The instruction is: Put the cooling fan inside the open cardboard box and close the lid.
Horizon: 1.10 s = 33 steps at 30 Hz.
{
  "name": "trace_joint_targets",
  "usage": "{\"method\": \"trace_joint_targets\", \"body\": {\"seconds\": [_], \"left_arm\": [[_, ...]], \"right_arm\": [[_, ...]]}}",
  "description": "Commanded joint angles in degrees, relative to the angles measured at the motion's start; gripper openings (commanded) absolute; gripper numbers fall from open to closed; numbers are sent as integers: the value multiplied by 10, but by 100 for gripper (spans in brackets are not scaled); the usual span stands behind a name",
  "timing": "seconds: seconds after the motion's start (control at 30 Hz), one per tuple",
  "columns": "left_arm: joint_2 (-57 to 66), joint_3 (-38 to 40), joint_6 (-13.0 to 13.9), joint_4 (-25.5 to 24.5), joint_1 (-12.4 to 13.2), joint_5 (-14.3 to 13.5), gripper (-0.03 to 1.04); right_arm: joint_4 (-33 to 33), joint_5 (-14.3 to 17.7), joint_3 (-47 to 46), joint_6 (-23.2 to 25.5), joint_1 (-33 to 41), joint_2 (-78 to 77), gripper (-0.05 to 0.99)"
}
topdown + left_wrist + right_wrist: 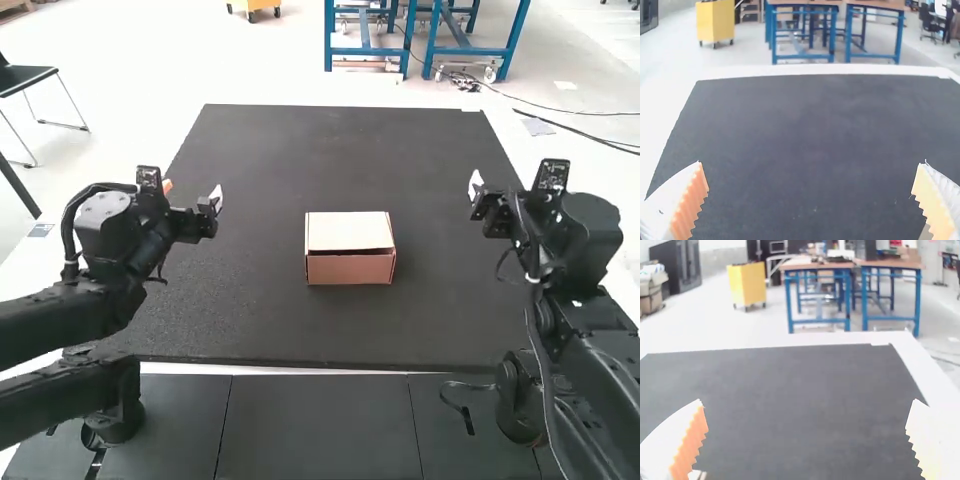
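The cardboard box point(349, 247) was a small, plain brown rectangular carton. It stood upright on its base near the middle of the black surface point(260, 160), with one long side facing the arms. Its lid point(348, 231) lay flat across the top, paler than the front wall, with a thin dark seam where the lid's front edge met that wall.

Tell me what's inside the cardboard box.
The cardboard box sits on the black mat with its lid apparently shut, covering the inside. Whether the cooling fan is in there cannot be seen.
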Motion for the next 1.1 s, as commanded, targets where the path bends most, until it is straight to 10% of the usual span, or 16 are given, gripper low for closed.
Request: {"method": "trace_joint_targets", "body": {"seconds": [0.0, 0.33, 0.67, 0.87, 1.07], "left_arm": [[-54, -18, -6, -8, 8, -12, 96], [-231, -80, -15, -58, 17, 24, 96], [-460, -80, -22, -213, 20, 39, 96], [-454, -79, -30, -244, 30, 97, 96], [-454, -78, -27, -263, 109, 193, 96]], "right_arm": [[11, 13, -21, -7, 7, -48, 90], [9, 0, -72, -16, 4, -170, 90], [-13, 13, -114, 11, 28, -200, 91], [-52, -11, -115, -7, 38, -200, 91], [-70, -61, -115, -10, 25, -200, 91]]}}
